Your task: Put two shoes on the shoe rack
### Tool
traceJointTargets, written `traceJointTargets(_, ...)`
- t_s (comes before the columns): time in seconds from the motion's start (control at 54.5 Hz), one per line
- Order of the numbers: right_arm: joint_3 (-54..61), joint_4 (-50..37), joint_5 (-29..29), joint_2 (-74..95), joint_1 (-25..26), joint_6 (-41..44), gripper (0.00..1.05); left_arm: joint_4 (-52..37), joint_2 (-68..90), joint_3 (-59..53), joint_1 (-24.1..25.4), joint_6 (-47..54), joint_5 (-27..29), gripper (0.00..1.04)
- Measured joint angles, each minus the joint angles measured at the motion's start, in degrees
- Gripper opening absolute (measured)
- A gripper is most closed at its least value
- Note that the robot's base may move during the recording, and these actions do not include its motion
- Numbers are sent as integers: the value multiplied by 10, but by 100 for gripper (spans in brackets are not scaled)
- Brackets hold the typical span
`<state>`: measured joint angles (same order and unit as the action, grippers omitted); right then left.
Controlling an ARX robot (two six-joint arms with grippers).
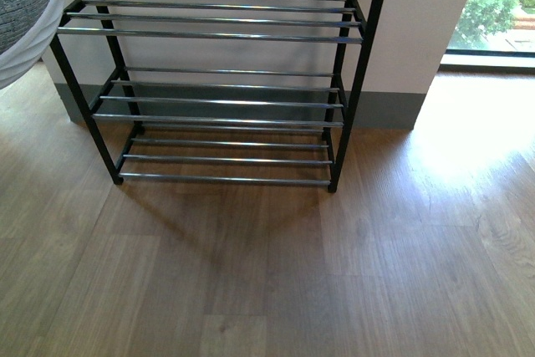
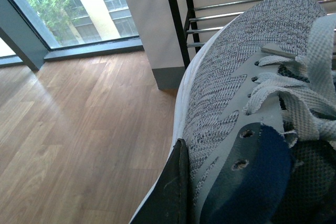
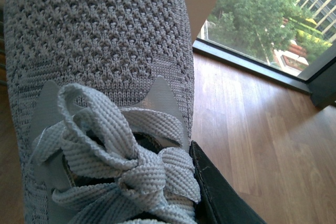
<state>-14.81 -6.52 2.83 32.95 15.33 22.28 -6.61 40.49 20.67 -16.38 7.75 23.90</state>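
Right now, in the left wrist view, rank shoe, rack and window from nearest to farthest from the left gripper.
1. Shoe, held in the jaws.
2. Rack, just beyond the shoe's toe.
3. Window, across the floor, past the wall.

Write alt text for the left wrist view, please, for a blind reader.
A grey knit sneaker with light grey laces and navy tongue dominates the frame, a black pincer finger against its white sole. Behind: a black metal shoe rack with chrome rods, wooden floor, large window.
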Motion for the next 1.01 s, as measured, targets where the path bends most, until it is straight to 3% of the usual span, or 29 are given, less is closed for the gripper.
traceJointTargets(1.008, 1, 0, -2, -1, 0, 0, 1, 0, 0, 0, -1, 0, -7, 2)
